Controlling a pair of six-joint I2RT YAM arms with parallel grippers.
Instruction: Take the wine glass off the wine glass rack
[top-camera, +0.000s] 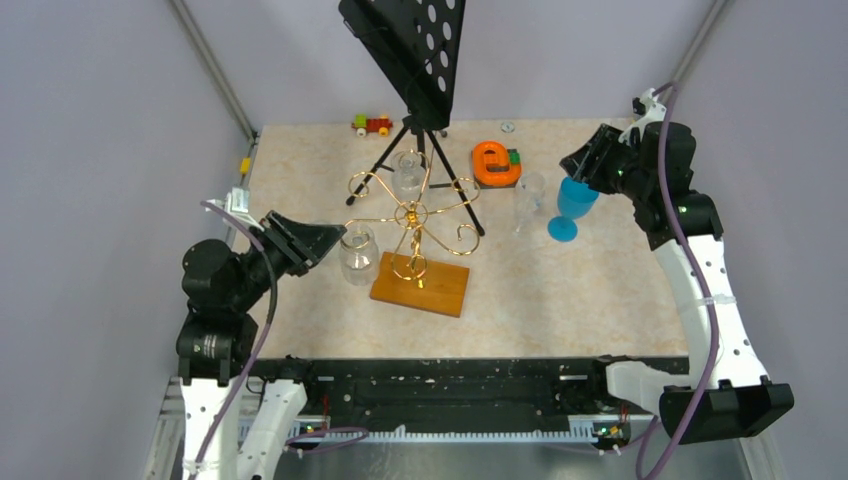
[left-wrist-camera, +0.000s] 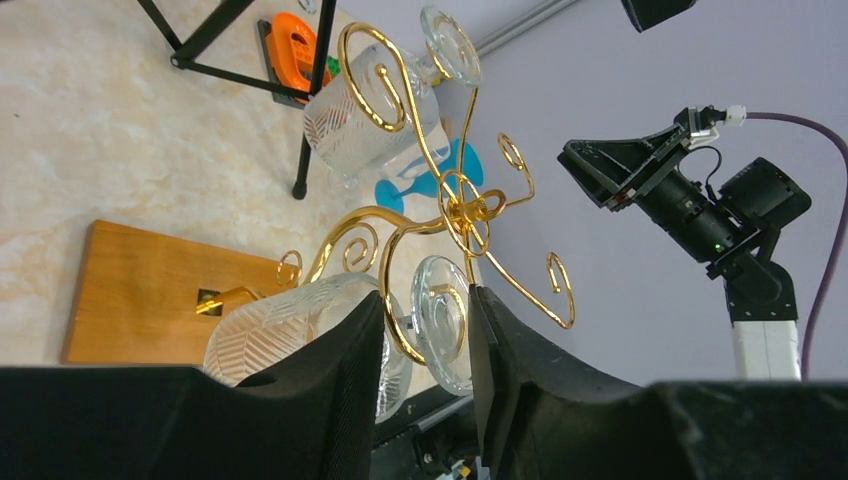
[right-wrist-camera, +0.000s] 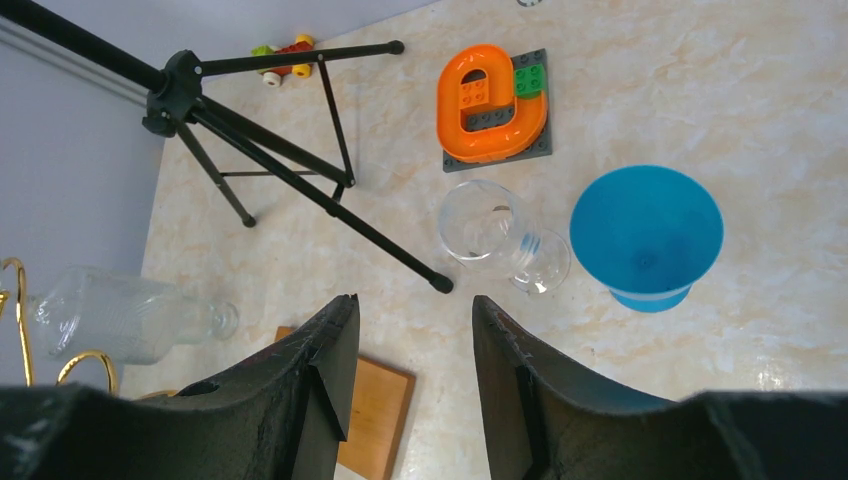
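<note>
The gold wire rack (top-camera: 412, 215) stands on its orange-brown wooden base (top-camera: 420, 285). A clear patterned wine glass (top-camera: 358, 253) hangs upside down from its left scroll arm. A second wine glass (top-camera: 408, 175) hangs at the rack's far side. My left gripper (top-camera: 325, 240) is open at the left glass. In the left wrist view its jaws (left-wrist-camera: 425, 310) straddle the glass's stem, its round foot (left-wrist-camera: 440, 320) and the gold scroll arm, with the bowl (left-wrist-camera: 290, 330) to the left. My right gripper (top-camera: 580, 165) is open and empty above a blue goblet (top-camera: 572, 205).
A black music stand (top-camera: 410, 50) on a tripod stands just behind the rack, its legs spread near it. A clear glass (top-camera: 528, 198) stands beside the blue goblet. An orange toy block (top-camera: 495, 163) and a small toy train (top-camera: 372, 124) lie further back.
</note>
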